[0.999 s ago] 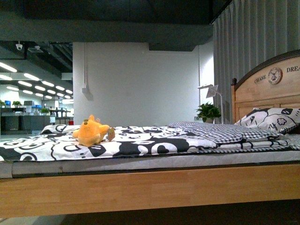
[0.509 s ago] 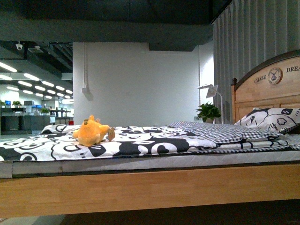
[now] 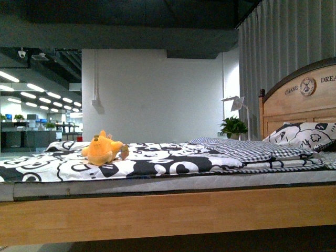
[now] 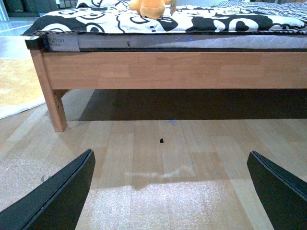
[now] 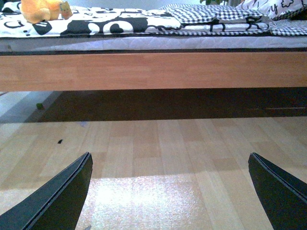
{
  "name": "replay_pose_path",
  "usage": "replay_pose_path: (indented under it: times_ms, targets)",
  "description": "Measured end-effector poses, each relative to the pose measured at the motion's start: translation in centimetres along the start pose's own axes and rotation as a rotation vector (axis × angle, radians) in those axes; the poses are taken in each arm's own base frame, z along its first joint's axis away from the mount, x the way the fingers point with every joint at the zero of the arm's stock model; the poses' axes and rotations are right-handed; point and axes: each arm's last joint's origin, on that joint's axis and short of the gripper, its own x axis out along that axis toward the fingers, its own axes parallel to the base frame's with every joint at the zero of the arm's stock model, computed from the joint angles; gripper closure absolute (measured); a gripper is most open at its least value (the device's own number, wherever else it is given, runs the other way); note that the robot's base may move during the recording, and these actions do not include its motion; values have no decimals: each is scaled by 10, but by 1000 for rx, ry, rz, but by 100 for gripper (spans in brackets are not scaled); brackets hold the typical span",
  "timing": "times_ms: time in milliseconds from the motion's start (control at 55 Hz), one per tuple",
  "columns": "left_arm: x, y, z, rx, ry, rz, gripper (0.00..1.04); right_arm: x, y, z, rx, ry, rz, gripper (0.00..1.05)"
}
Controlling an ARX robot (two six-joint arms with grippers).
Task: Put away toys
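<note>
A small orange-yellow plush toy [image 3: 102,149] with a pointed tuft lies on the black-and-white patterned bedspread [image 3: 157,163] at the bed's left part. It also shows in the left wrist view [image 4: 149,7] and the right wrist view [image 5: 42,9]. My left gripper [image 4: 170,191] is open and empty, low over the wooden floor in front of the bed. My right gripper [image 5: 170,191] is open and empty, also low over the floor. Neither arm shows in the front view.
The wooden bed frame [image 3: 168,212] spans the view, with a bed leg [image 4: 55,108] near the left gripper. A checked folded blanket [image 3: 247,148], a patterned pillow [image 3: 304,135] and the headboard [image 3: 302,102] are at the right. A potted plant [image 3: 232,126] and lamp stand behind.
The front view has shifted slightly: the bed and toy sit a little lower in the picture. The toy has not moved on the bed.
</note>
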Motion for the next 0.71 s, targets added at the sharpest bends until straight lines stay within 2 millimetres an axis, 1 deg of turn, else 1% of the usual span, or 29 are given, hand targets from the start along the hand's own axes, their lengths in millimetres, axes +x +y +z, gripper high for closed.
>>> replay_pose_path:
  times_ms: [709]
  targets:
    - [0,0,0,0,0,1,6,0,0,0,0,0,0,7]
